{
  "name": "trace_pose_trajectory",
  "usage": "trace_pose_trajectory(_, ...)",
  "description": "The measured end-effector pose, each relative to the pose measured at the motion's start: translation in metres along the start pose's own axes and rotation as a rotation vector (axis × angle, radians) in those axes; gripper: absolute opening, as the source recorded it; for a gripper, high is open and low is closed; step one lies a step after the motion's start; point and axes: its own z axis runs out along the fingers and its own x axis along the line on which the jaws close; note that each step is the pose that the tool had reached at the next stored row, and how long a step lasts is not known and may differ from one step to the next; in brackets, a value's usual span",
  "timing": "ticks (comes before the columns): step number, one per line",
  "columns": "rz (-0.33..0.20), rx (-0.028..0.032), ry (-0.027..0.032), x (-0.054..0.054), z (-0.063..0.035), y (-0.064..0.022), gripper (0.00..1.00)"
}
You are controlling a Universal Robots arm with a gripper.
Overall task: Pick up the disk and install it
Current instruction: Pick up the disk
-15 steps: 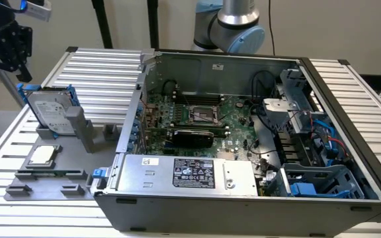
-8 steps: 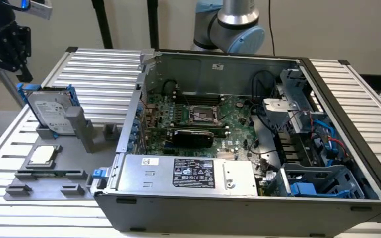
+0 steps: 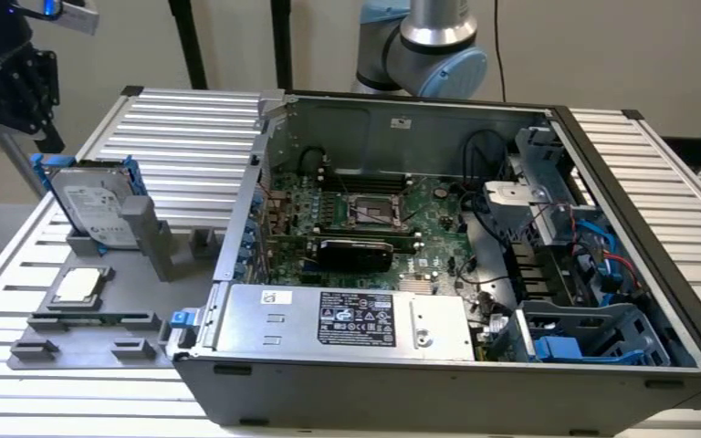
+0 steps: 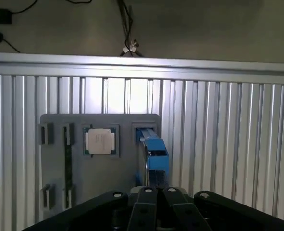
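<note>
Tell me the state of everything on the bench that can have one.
disk, upright on edge in the grey stand, not yet picked up.
processor chip, lying flat in its nest on the stand.
computer case, on its side, open.
power supply, mounted inside the case.
hand, above the disk, not touching it.

There is one disk, one processor chip and one grey holder. There is one computer case, one power supply box and one motherboard.
</note>
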Motion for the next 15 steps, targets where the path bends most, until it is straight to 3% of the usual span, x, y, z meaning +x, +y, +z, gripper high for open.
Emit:
trace_pose_trajectory(1, 0.0, 0.0003, 0.0, 0.0, 0.0005, -0.0002, 0.0)
trace_pose_trajectory(2, 0.0, 0.0002, 0.0, 0.0, 0.0009, -0.0002, 1.0)
trace_pose_trajectory(15, 0.0, 0.0, 0.0001, -0.004, 0.013, -0.0004, 1.0)
